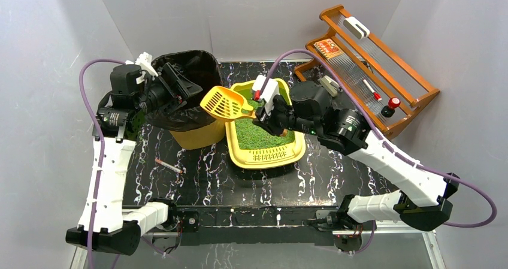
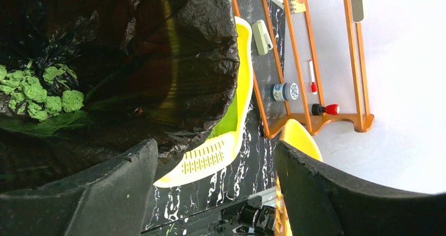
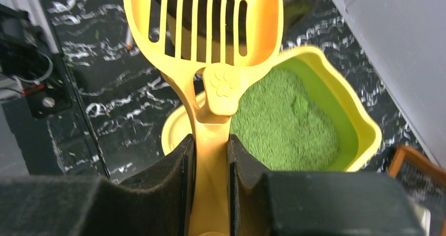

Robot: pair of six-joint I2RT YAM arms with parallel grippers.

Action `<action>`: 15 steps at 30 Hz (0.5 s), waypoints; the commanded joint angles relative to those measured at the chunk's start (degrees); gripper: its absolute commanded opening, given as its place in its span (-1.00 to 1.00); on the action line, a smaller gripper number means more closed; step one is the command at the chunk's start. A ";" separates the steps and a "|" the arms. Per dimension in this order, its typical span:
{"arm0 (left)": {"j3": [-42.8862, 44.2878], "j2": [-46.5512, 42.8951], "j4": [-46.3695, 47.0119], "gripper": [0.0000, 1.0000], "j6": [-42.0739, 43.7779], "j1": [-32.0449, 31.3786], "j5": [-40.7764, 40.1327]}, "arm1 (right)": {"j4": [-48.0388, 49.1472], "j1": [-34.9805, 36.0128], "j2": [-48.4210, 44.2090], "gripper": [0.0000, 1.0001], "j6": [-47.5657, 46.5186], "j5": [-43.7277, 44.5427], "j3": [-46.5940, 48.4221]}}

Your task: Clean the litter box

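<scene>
Between box (image 1: pixel 266 157) and bin (image 1: pixel 193 139), right hand (image 3: pixel 211 147) pinches scoop (image 1: pixel 224 103) handle; left hand (image 2: pixel 213 158) wide, empty. Risk: scoop head snags bag (image 1: pixel 190 71), twists loose.

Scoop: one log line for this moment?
right gripper: shut on slotted scoop handle | scoop head: looks empty, between litter box and black-bagged bin | left gripper: open at bin | green clumps: in bag

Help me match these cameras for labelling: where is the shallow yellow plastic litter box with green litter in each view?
Top external: litter box at picture centre, slotted end nearest the arm bases.
Left wrist: centre, seen edge-on beside the black plastic bin bag.
Right wrist: right of centre, behind the orange slotted plastic scoop gripped by the right tool.
Shared landmark: black marbled tabletop.
</scene>
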 commanded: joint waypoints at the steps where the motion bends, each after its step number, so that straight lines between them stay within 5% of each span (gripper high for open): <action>1: 1.15 -3.11 1.27 0.61 -0.72 -0.24 -2.30 | -6.26 0.10 0.64 -1.00 1.31 7.06 1.84; 9: 1.29 -4.70 0.22 0.67 1.26 -0.24 -6.15 | -15.97 -1.67 4.40 -1.00 5.02 16.18 3.01; 15: 1.82 -5.75 -0.95 0.68 2.86 -0.24 -9.25 | -22.53 -9.07 10.58 -1.00 6.48 13.33 4.74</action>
